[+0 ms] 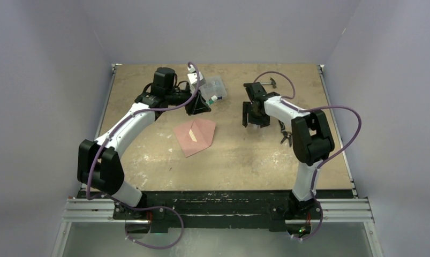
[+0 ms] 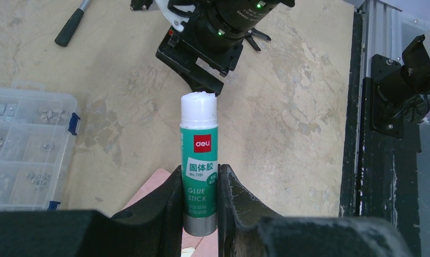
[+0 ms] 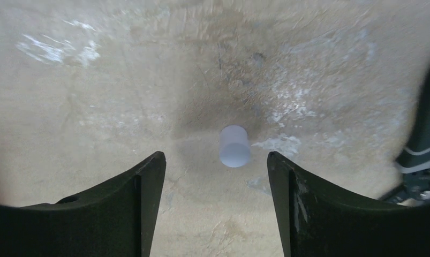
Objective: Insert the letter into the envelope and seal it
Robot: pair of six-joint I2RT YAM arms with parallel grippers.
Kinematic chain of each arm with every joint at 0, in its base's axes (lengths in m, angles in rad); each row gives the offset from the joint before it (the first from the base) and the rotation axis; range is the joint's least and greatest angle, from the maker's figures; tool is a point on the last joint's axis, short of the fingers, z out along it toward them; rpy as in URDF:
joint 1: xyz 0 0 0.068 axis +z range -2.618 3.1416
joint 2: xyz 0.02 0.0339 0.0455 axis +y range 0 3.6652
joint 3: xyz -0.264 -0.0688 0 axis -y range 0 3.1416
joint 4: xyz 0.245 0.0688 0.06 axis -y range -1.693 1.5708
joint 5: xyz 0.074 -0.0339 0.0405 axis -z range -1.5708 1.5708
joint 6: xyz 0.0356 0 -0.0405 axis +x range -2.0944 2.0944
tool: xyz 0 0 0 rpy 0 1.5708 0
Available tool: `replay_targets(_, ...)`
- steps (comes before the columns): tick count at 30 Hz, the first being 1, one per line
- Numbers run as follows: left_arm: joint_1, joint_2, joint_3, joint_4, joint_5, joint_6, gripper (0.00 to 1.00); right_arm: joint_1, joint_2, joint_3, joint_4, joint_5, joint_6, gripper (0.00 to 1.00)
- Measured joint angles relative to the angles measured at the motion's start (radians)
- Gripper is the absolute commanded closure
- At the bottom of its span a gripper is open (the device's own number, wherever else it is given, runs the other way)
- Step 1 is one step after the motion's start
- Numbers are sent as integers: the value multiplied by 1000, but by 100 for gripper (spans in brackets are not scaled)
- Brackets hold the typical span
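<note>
1. your left gripper (image 2: 200, 171) is pinching the glue stick (image 2: 199, 144) low on its green body, one finger on each side. the silver base sits between the pads.
2. the stick has no cap on. white glue shows bare at its top end.
3. your right gripper (image 3: 215, 158) is spread wide, with nothing between the fingers. it hangs over the bare table (image 1: 244, 160).
4. a small white cylinder (image 3: 234, 145) rests on the table below that gap, touching neither finger.
5. the envelope (image 1: 197, 140) lies flat on the table between the two arms, nearer your left one. it is just in front of the left gripper in the overhead view.
6. a pale sliver (image 1: 193, 135) runs across the envelope's middle. you cannot tell from here whether that is the letter or part of the flap.
7. in the left wrist view a pink corner of the envelope peeks out beside the left finger, under the stick.
8. the clear compartment box (image 2: 52, 99) sits at the far side of the table, close by the left gripper. its lid is down, with blue latches along one edge.
9. small metal parts (image 2: 38, 179) lie scattered in several of its compartments. they are too small to name.
10. a black-handled tool (image 2: 69, 31) lies on the table beyond the box, well away from the envelope.
</note>
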Motion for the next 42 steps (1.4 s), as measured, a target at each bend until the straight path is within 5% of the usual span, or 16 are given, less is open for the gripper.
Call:
replay_targets(9, 0, -19, -6, 144, -50, -175, 100, 0, -234, 169, -64, 8, 29, 18)
replay_targets(17, -5, -75, -168, 645, -147, -636, 100, -2, -633, -50, 523, -394, 165, 5)
replay_targets(22, -17, -74, -183, 828, -166, -834, 100, 30, -597, -77, 793, -552, 303, 6)
replay_targets(34, -29, -71, -202, 1044, -128, -1025, 100, 90, -459, -60, 927, -666, 389, 22)
replay_targets(42, -29, -68, -204, 1115, -77, -1070, 100, 101, -458, -40, 968, -685, 399, 48)
